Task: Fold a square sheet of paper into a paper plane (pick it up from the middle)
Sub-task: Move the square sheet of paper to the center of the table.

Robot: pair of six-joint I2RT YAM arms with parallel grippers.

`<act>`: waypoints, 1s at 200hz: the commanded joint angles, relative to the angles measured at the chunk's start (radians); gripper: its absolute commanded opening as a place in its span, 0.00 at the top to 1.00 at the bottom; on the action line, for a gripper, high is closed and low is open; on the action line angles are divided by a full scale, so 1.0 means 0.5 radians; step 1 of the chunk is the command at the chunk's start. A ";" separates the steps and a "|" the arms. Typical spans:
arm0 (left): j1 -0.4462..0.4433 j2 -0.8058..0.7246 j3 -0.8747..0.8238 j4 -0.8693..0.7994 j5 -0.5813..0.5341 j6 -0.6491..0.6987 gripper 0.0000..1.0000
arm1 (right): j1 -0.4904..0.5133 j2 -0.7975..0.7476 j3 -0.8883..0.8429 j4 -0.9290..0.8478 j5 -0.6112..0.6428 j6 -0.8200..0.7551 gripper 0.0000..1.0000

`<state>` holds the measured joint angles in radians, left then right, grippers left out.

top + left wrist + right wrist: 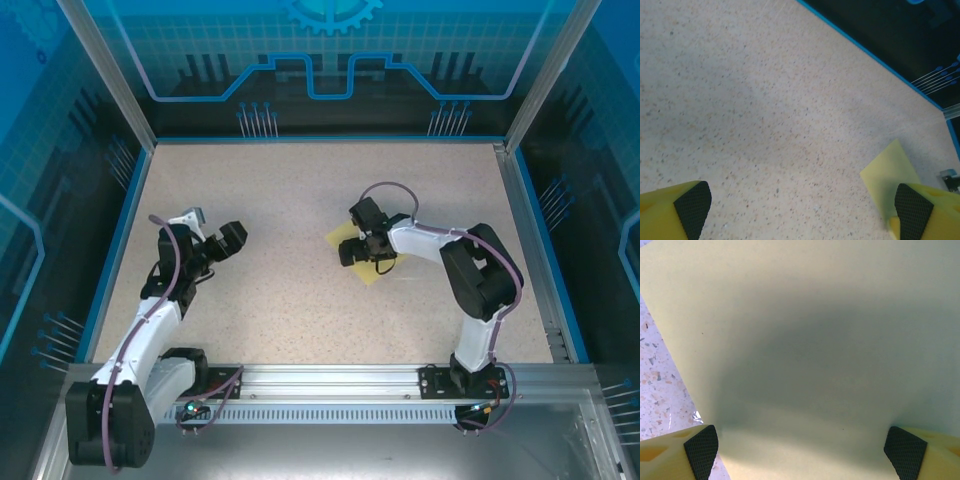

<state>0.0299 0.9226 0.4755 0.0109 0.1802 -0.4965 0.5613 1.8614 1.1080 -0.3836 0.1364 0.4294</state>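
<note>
Right of centre on the bench (300, 180), the square sheet of paper (386, 268) lies flat. The right tool (352, 250) sits low over it, its jaws wide and spanning the sheet's middle. Well apart to the left, the left tool (213, 228) hangs over bare bench, its jaws also wide.

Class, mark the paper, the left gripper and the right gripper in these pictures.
paper (805, 325), right wrist view, middle of the sheet.
left gripper (802, 212), left wrist view, midway between its jaws.
right gripper (802, 455), right wrist view, midway between its jaws.

Plain pale-yellow sheet (815, 315); speckled beige table (300, 200)
</note>
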 commanded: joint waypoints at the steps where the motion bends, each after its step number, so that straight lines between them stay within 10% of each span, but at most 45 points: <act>1: -0.002 0.028 0.078 -0.170 0.013 0.022 0.02 | 0.104 0.236 -0.092 0.029 -0.258 0.039 0.08; 133: -0.037 0.597 0.324 -0.275 0.646 -0.087 0.02 | 0.484 0.045 -0.035 0.093 -0.306 0.658 0.09; 200: -0.291 0.554 0.325 -0.329 0.681 -0.060 0.01 | 0.160 -0.263 0.047 -0.102 -0.369 0.268 0.07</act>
<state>-0.0616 1.2224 0.6144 -0.1276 0.4877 -0.5251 0.7292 1.7847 1.1130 -0.3904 0.0463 0.6445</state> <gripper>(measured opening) 0.986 0.942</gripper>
